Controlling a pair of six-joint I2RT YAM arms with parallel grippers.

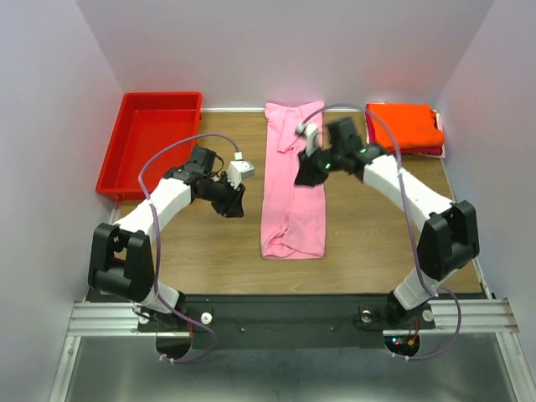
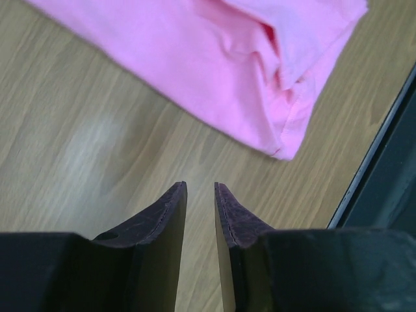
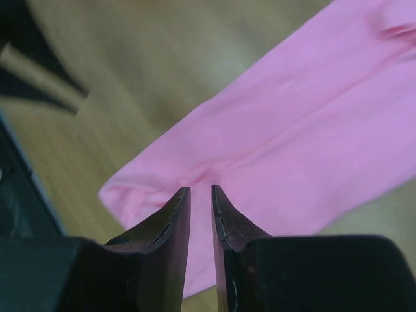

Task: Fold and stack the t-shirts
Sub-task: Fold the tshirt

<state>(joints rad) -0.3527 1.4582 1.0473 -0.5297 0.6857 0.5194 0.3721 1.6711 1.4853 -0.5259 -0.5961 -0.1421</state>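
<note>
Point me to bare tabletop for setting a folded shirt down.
Free: wood between the pink shirt and the red tray, near the left gripper; also right of the shirt, below the orange stack. Crowded: centre strip, back-right corner.

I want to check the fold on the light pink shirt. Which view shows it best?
The top external view: the pink shirt shows whole, a long narrow strip on the table. The left wrist view shows only one corner, the right wrist view one end under its tool.
</note>
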